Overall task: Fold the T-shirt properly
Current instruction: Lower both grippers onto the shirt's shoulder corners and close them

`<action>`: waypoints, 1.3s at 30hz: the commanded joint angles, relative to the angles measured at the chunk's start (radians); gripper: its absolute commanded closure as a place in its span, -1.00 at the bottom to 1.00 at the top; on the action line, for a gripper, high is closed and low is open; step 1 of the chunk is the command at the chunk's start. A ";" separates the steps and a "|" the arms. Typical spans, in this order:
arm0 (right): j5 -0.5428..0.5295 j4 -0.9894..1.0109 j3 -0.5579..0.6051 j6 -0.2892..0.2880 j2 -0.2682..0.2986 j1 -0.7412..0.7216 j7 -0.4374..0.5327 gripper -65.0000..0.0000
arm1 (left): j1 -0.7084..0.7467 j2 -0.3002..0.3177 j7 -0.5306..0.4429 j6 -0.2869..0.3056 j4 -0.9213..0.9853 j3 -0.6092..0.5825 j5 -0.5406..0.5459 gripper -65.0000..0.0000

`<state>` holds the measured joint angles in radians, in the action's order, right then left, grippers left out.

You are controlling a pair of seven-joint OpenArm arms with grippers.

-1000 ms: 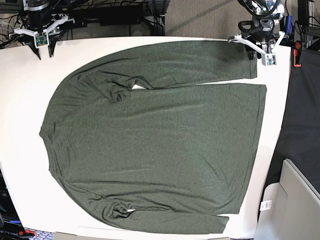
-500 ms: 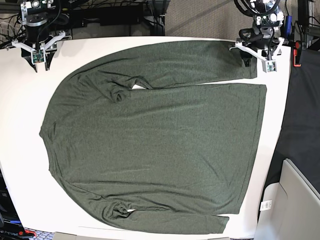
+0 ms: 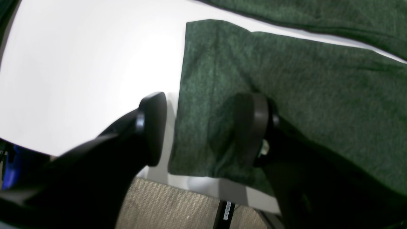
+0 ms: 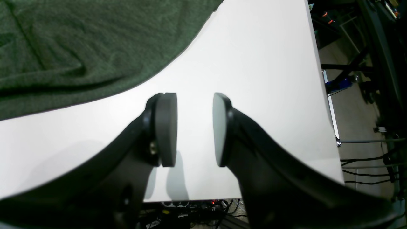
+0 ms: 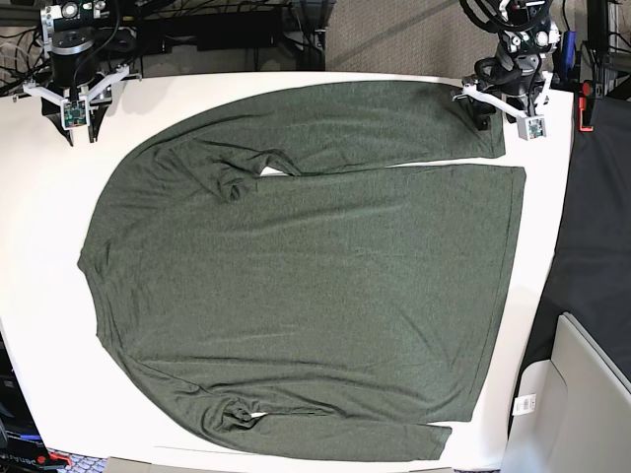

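Shirt (image 5: 306, 286) lies flat, filling table (image 5: 30, 325). Left gripper (image 3: 203, 127) at 1 o'clock, fingers wide apart straddling sleeve cuff (image 3: 203, 95), likely lining up a pinch. Right gripper (image 4: 194, 127) at 11 o'clock, fingers apart over bare table, holding nothing.

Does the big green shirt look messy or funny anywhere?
Mostly flat. The T-shirt has small bunched wrinkles at both armpits, and its far sleeve end reaches the white table edge under the open left gripper.

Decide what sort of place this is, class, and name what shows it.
Probably a robotics lab: a green T-shirt lies spread on a white table between two robot grippers, with tangled cables behind the far edge.
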<state>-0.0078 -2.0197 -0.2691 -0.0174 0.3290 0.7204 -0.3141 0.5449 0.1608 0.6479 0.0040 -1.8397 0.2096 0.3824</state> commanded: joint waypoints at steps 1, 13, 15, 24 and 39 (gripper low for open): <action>-0.002 -0.019 -0.008 0.012 0.009 0.005 0.025 0.46 | 0.011 0.001 0.034 0.000 0.002 -0.003 0.014 -0.02; -0.013 -0.016 -0.008 0.012 -0.041 -0.097 -0.138 0.46 | 0.013 0.004 0.034 0.001 -0.005 0.001 0.014 0.93; -0.041 -0.017 -0.008 0.012 -0.054 -0.127 -0.213 0.46 | 0.013 0.006 0.034 0.001 -0.007 0.003 0.014 1.00; -0.326 -0.017 -0.008 0.012 -0.049 -0.175 -0.402 0.46 | 0.036 0.006 0.034 0.001 -0.082 0.006 0.014 1.00; -0.558 0.007 -0.008 0.012 -0.084 -0.239 -0.481 0.27 | 0.033 0.006 0.034 0.001 -0.081 0.004 0.014 1.00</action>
<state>-0.5644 -1.9984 -0.2707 -0.0032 0.2344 0.4824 -0.8127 0.5755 0.1604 0.7029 0.0040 -1.9034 0.2104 0.3969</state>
